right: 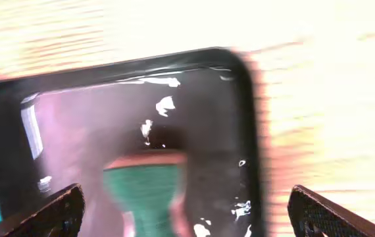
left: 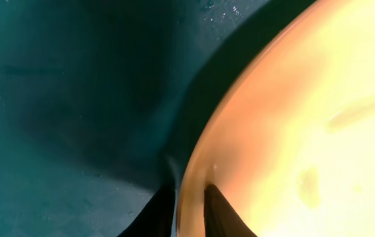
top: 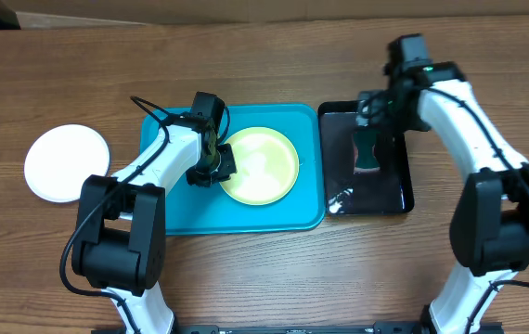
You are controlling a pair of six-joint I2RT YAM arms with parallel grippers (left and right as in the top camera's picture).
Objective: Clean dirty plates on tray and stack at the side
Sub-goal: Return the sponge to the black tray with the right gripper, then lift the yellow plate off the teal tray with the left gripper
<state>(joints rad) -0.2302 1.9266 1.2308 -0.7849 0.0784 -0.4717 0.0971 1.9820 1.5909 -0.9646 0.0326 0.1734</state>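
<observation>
**Clerk:** Item one, the tray (top: 167,209)?
**Keeper:** Turquoise, rectangular, with a raised rim. It sat at the middle of the worktop (top: 274,278) and carried one yellow-green plate (top: 264,167), lying flat a little right of the tray's centre.
**Clerk:** Item two?
**Keeper:** White plate (top: 67,163), flat on the worktop near its left edge, apart from the tray.
**Clerk:** Left gripper (left: 188,189)?
**Keeper:** Narrow, at the yellow-green plate's left rim. One finger stood outside the rim over the tray floor, the other inside over the plate. Whether they pinched the rim, I could not tell.
**Clerk:** Right gripper (right: 186,194)?
**Keeper:** Wide and holding nothing. It hung over the black tray (top: 399,186), which sat just beside the turquoise tray's right edge.
**Clerk:** Contents of the black tray?
**Keeper:** One green sponge (top: 367,153) on a glossy, wet floor. In the wrist view it lay between the spread fingers and clear of both.
</observation>
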